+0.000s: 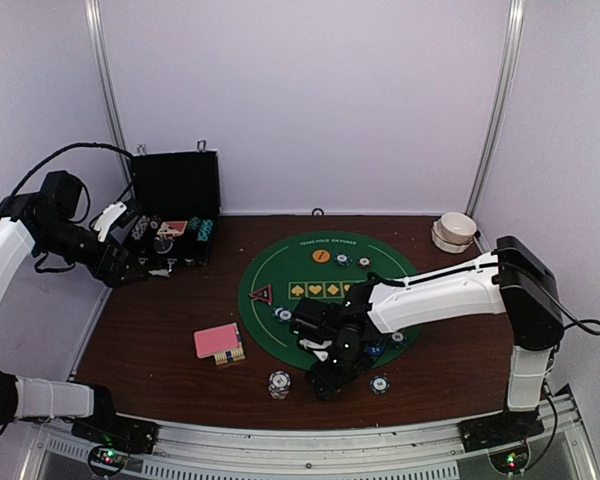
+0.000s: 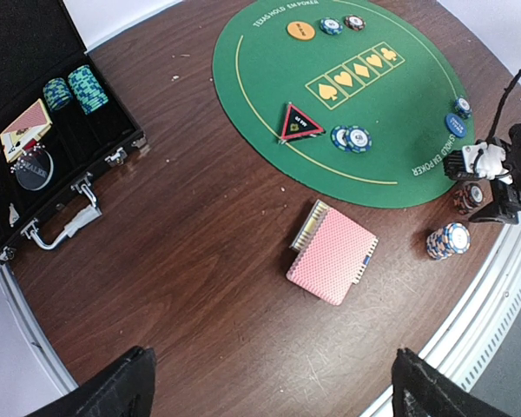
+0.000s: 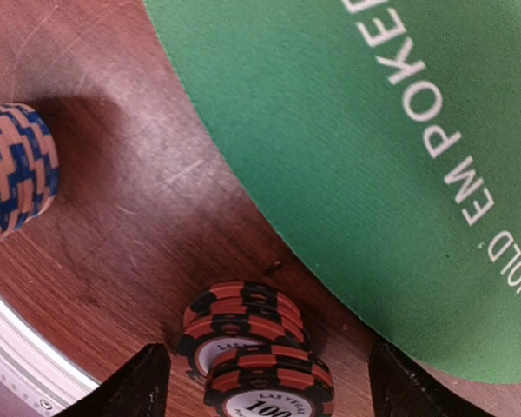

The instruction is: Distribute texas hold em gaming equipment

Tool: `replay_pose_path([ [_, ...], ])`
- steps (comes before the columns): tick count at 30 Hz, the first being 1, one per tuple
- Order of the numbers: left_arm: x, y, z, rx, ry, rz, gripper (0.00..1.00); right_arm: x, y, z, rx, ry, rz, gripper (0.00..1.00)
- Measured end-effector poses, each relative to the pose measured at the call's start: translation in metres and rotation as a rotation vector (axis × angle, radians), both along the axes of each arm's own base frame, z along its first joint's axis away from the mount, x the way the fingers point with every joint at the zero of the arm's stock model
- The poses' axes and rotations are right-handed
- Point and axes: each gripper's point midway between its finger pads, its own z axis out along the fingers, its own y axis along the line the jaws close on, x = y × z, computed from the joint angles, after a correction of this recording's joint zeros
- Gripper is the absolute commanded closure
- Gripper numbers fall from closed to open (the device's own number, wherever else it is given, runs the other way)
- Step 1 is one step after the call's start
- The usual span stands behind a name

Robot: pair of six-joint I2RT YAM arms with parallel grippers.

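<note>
Green felt mat [image 3: 330,130], stripe-edged round chips [image 3: 247,326]

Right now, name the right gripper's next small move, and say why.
Probably close on the red-black chips: the right gripper is open with a finger on each side of that slightly slipped stack, which sits on the table just off the mat.

A black hard case [image 1: 175,190] is standing open at my far left on the brown table [image 1: 150,330], its lid leaning upright. A white bowl [image 1: 457,228] is sitting in the far right corner.
</note>
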Motion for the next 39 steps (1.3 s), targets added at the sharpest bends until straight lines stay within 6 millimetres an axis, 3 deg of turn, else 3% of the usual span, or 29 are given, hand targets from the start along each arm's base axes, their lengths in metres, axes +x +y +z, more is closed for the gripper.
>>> replay_pose_path([
  [15,-0.001,0.000,0.000,0.000,0.005,0.000,0.02,0.002,0.002,0.002,-0.020,-0.017,0.019,0.53],
  [17,-0.001,0.000,0.000,0.000,0.005,0.000,0.03,0.002,0.002,0.004,-0.021,-0.021,0.026,0.51],
  [20,-0.001,0.000,-0.001,0.000,0.005,0.000,0.02,0.002,0.002,0.006,-0.027,-0.022,0.032,0.38],
  [25,-0.001,0.000,-0.001,0.000,0.008,0.000,0.03,0.002,0.000,0.008,-0.045,-0.029,0.043,0.35],
  [39,-0.003,0.000,-0.002,0.000,0.015,0.000,0.02,0.000,-0.006,0.010,-0.072,-0.026,0.054,0.58],
])
